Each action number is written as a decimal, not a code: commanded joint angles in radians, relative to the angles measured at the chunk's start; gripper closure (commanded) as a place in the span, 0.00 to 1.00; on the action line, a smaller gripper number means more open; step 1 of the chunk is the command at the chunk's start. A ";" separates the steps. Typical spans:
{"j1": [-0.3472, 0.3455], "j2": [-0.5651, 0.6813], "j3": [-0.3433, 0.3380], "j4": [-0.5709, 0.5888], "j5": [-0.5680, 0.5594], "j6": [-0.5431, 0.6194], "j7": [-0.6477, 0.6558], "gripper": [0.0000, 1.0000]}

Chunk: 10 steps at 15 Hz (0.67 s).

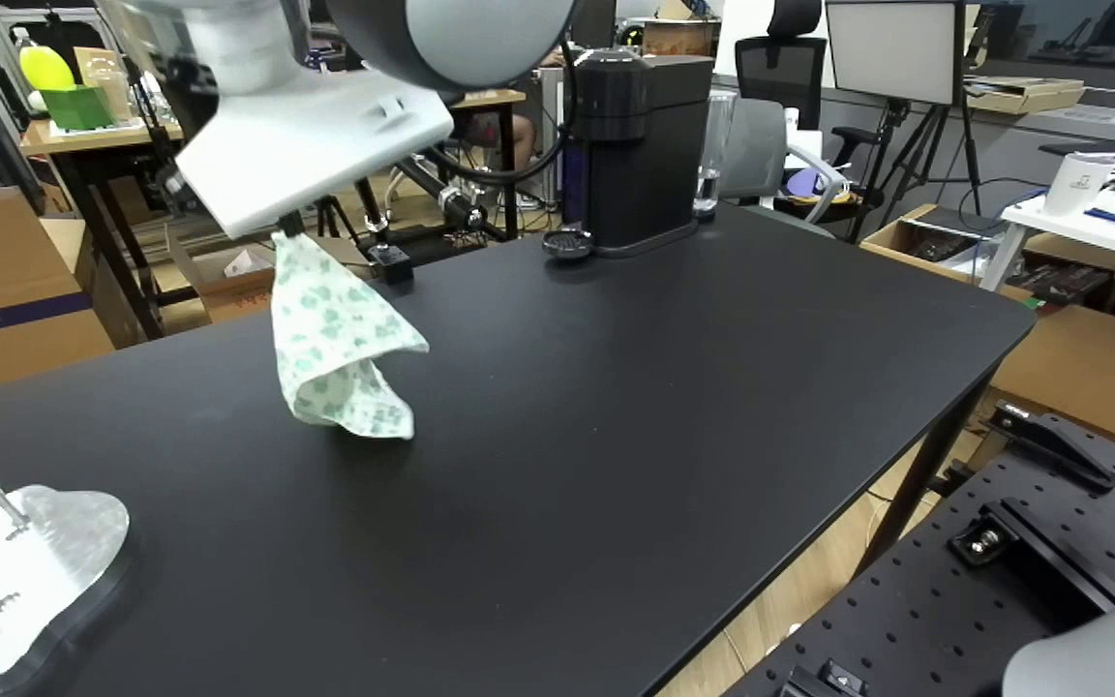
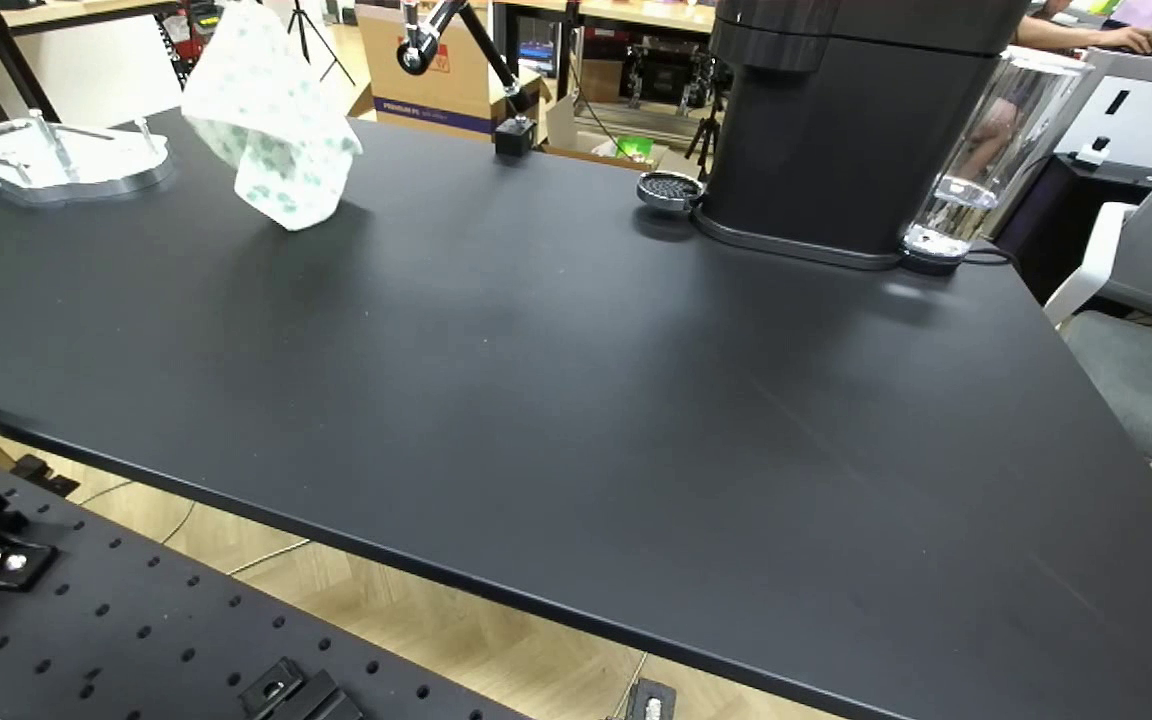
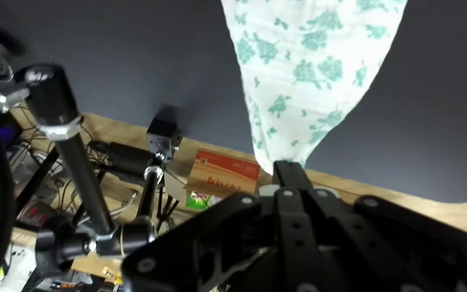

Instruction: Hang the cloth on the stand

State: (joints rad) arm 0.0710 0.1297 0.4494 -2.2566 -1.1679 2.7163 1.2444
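Observation:
The cloth is white with green flower prints and shows in both exterior views. It hangs down in folds over the black table; its lower corner is close to the tabletop, and I cannot tell if it touches. My gripper is shut on the cloth's top corner. In the wrist view the fingertips are together with the cloth spreading beyond them. A pale metal plate with upright pegs sits on the table. I cannot tell whether it is the stand.
A black coffee machine with a clear water tank and a round drip tray stands at the far edge. A jointed black arm on a block is fixed to that edge. A perforated base plate lies beyond the opposite edge.

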 commanded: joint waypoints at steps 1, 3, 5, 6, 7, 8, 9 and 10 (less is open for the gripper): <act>0.001 -0.137 0.020 0.013 0.099 -0.074 -0.068 1.00; 0.001 -0.196 0.020 0.034 0.141 -0.111 -0.094 1.00; -0.003 -0.247 0.013 0.054 0.169 -0.143 -0.109 1.00; -0.006 -0.268 0.009 0.063 0.174 -0.161 -0.108 1.00; -0.012 -0.289 0.002 0.071 0.177 -0.175 -0.105 1.00; 0.042 -0.302 -0.064 0.081 0.172 -0.193 -0.097 1.00; 0.038 -0.314 -0.076 0.087 0.171 -0.202 -0.094 1.00; 0.038 -0.321 -0.096 0.092 0.170 -0.207 -0.093 1.00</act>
State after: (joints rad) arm 0.0839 -0.1604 0.4185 -2.1851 -1.0022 2.5433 1.1512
